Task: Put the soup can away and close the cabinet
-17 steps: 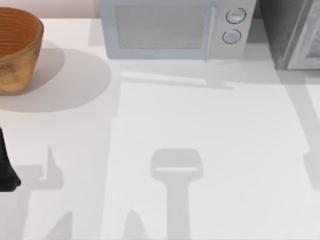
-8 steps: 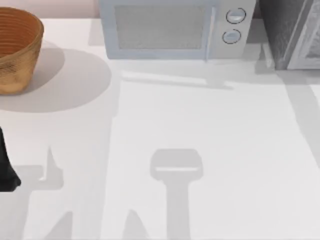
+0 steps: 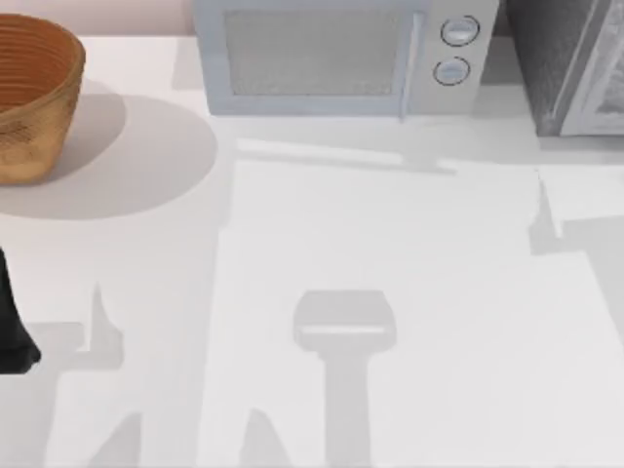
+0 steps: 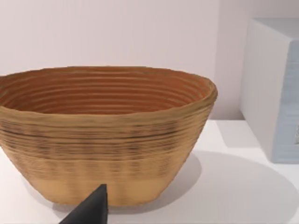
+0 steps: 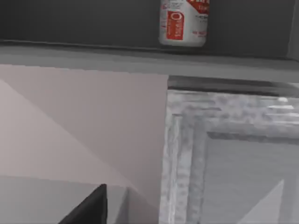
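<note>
At the right wrist view's top edge, the soup can (image 5: 183, 24) now stands inside the cabinet (image 5: 93, 21) while the right arm's shadow has slid away from the still-open door (image 5: 233, 158), so closing remains; whether either gripper is open or closed cannot be told.

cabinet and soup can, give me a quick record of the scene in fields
soup can: upright inside the cabinet, on its floor
cabinet: far right corner of the table, door open
microwave: at the back, left of the cabinet, door shut
basket: far left of the table
left arm: parked at the left edge
task left: closing the door
</note>
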`<state>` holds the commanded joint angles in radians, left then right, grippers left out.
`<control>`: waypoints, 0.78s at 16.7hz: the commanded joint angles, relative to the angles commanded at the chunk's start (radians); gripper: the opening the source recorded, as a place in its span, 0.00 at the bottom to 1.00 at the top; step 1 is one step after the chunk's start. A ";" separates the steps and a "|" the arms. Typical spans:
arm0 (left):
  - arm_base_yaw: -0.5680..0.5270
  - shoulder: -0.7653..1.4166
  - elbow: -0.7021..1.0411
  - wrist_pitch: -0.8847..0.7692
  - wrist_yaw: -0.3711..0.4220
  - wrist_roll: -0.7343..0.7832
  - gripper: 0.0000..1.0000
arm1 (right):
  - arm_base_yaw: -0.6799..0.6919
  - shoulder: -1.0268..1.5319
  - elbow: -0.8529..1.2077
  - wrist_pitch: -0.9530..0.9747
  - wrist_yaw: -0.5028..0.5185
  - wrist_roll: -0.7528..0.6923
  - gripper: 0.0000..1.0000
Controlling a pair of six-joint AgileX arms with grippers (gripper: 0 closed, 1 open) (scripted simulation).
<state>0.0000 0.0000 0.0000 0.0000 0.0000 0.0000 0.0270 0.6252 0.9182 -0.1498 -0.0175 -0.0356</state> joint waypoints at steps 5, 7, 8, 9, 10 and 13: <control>0.000 0.000 0.000 0.000 0.000 0.000 1.00 | -0.020 -0.317 -0.467 0.080 0.010 0.018 1.00; 0.000 0.000 0.000 0.000 0.000 0.000 1.00 | -0.025 -0.419 -0.617 0.104 0.013 0.024 1.00; 0.000 0.000 0.000 0.000 0.000 0.000 1.00 | -0.026 -0.464 -0.683 0.115 0.015 0.027 1.00; 0.000 0.000 0.000 0.000 0.000 0.000 1.00 | -0.027 -0.503 -0.740 0.124 0.016 0.029 1.00; 0.000 0.000 0.000 0.000 0.000 0.000 1.00 | -0.027 -0.537 -0.790 0.131 0.017 0.031 1.00; 0.000 0.000 0.000 0.000 0.000 0.000 1.00 | -0.027 -0.607 -0.892 0.146 0.018 0.035 1.00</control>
<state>0.0000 0.0000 0.0000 0.0000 0.0000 0.0000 -0.0004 0.0180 0.0261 -0.0037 0.0001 -0.0008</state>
